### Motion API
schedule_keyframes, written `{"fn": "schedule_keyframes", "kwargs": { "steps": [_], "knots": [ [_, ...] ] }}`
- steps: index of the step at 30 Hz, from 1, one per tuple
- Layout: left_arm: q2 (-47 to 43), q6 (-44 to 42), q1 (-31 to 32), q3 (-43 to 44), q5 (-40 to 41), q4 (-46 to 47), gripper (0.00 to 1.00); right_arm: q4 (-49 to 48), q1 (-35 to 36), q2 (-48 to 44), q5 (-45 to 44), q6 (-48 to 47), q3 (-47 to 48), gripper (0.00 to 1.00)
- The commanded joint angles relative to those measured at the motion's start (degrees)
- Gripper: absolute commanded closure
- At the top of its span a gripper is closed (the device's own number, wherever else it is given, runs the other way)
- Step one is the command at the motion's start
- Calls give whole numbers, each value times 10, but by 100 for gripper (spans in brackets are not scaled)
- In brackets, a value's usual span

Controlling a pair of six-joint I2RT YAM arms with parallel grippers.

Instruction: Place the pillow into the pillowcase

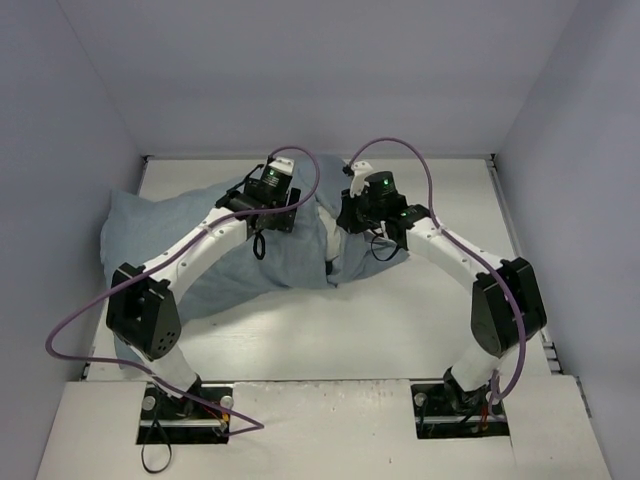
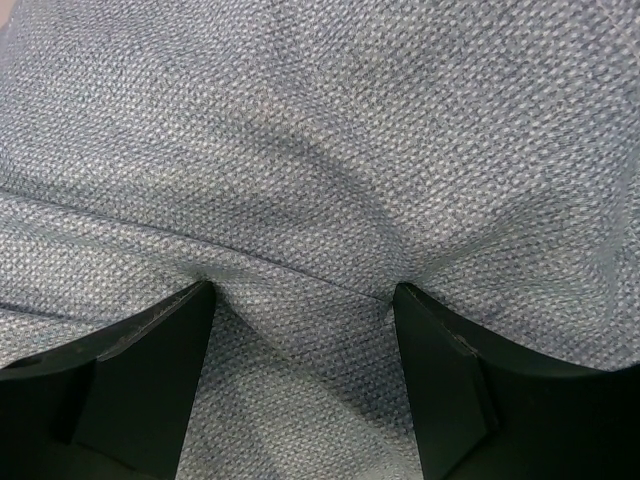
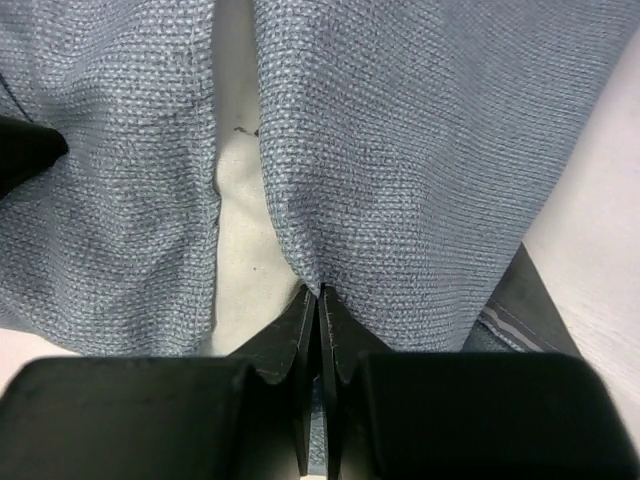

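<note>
My left gripper [image 2: 302, 290] is spread wide, both fingers pressed down into the pillowcase [image 1: 180, 240] with a raised fold of cloth between them. The pillowcase lies pale blue-grey side up across the left and middle of the table [image 1: 330, 340] in the top view. My right gripper [image 3: 318, 292] is closed tight, pinching an edge of that cloth at the lower centre of its wrist view. Just above it, the pillow [image 3: 235, 210] shows as a white strip between two grey flaps.

matt coarse-woven pillowcase [image 2: 330, 130], smooth table [image 1: 330, 340]
</note>
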State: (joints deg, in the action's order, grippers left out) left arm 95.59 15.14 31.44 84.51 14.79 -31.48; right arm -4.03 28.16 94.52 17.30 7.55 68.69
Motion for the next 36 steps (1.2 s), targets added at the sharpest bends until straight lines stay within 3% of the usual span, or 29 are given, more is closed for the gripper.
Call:
{"fn": "schedule_keyframes", "kwargs": {
  "steps": [1, 6, 8, 10, 12, 13, 14, 15, 16, 19, 24, 28, 31, 36],
  "knots": [
    [-3, -9, 1, 8, -8, 6, 32, -33, -2, -21, -20, -25, 49, 100],
    [-8, -19, 1, -6, 6, 7, 32, -34, -8, -57, 102, 19, 114, 100],
    [-5, -26, 0, -7, 18, 8, 32, -50, -14, -64, 197, 80, 153, 100],
    [-1, -30, -2, -9, 22, 11, 32, -125, -20, -63, 271, 174, 153, 100],
    [7, -36, -2, -13, 27, 25, 32, -160, -14, -54, 338, 208, 135, 100],
    [13, -41, -3, -14, 25, 42, 32, -154, -10, -46, 332, 193, 111, 99],
    [15, -46, -3, -15, 24, 51, 32, -151, -12, -48, 315, 192, 89, 91],
    [19, -62, -3, -14, 20, 59, 32, -150, -18, -63, 296, 187, 66, 79],
    [29, -71, -3, -10, 10, 75, 33, -146, -22, -75, 234, 166, 41, 60],
    [57, -106, -3, 38, -16, 99, 32, -128, -66, -142, 131, 150, -58, 47],
    [176, -132, 12, 201, -127, 100, 32, -18, -173, -249, -55, 145, -148, 36],
    [257, -172, 42, 332, -164, 100, 32, 20, -266, -282, -104, 123, -168, 28],
    [240, -158, 35, 340, -132, 100, 32, 23, -289, -256, -133, 118, -158, 21],
    [107, -59, 20, 212, -36, 74, 25, 15, -326, -71, -72, 79, -46, 15]
  ]
}}
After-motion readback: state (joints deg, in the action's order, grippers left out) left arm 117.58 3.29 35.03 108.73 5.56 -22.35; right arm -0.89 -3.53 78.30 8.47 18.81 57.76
